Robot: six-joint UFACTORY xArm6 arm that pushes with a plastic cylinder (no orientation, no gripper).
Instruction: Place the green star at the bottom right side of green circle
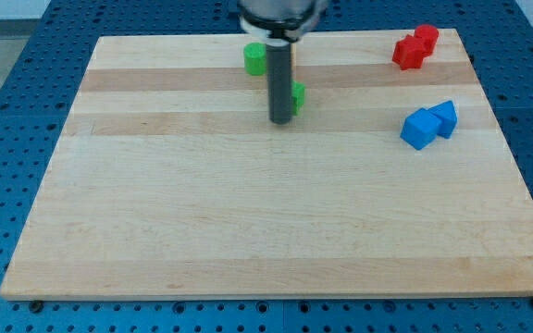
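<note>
The green circle (254,58) is a short cylinder near the top middle of the wooden board (276,231), partly hidden by the rod. The green star (298,96) lies just below and to the right of it; only its right edge shows from behind the rod. My tip (280,120) is moving low over the board in front of the star's left part, a little below the circle.
Two red blocks (415,46) sit together at the top right corner. A blue cube (421,129) and a second blue block (445,117) touch each other at the right. A blue perforated table surrounds the board.
</note>
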